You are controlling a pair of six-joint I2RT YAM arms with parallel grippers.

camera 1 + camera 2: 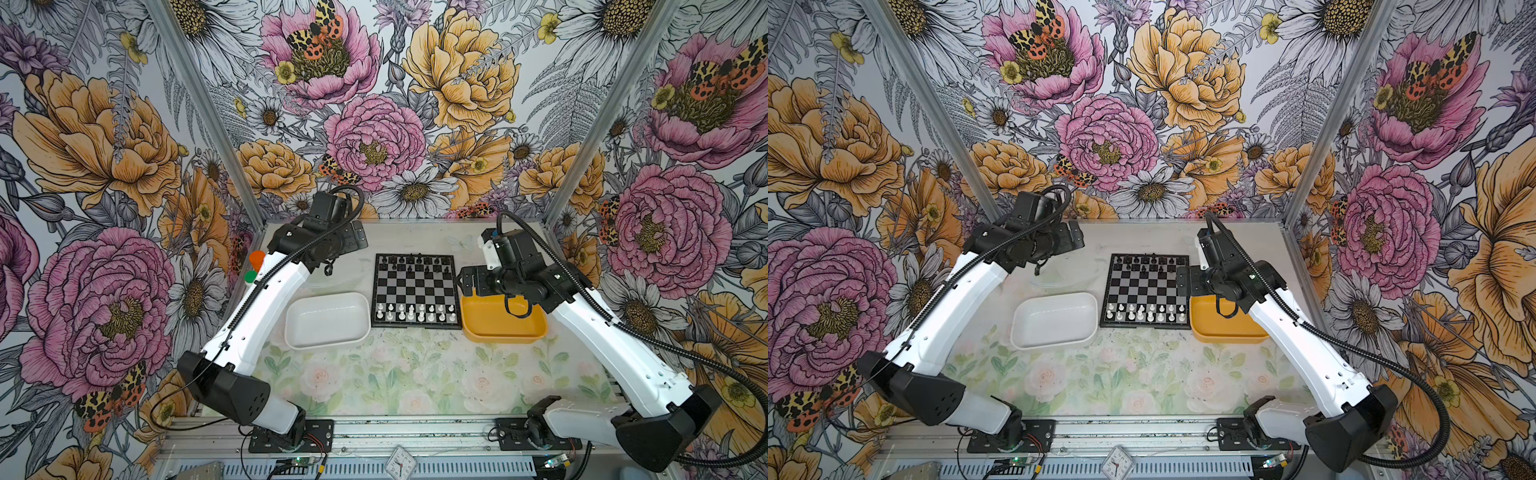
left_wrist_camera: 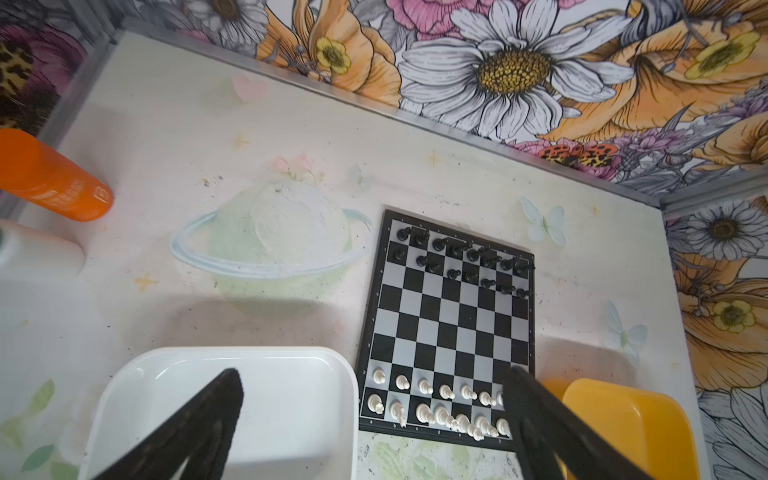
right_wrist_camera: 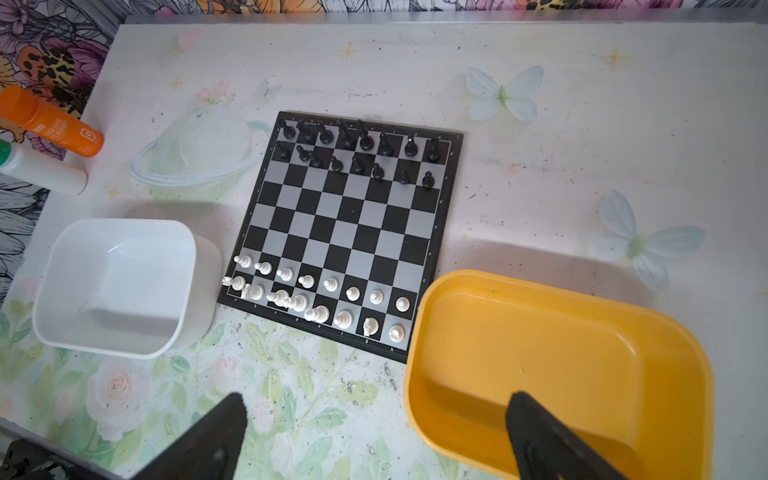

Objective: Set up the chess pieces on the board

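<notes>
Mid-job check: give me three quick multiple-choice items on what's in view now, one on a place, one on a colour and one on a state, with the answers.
1. In both top views, where does the white tray lie relative to the board?
A) to its left
B) to its right
C) on top of it

2. What colour are the chess pieces on the board's two rows nearest the arm bases?
A) black
B) white
C) mixed

3. The left gripper is:
A) shut on a pawn
B) open and empty
C) shut on the white tray's rim

Answers:
1 A: the tray sits left of the board.
2 B: white fills the near rows, and the black pieces fill the far ones.
3 B: the left wrist view shows its fingers wide apart with nothing between them.
</notes>
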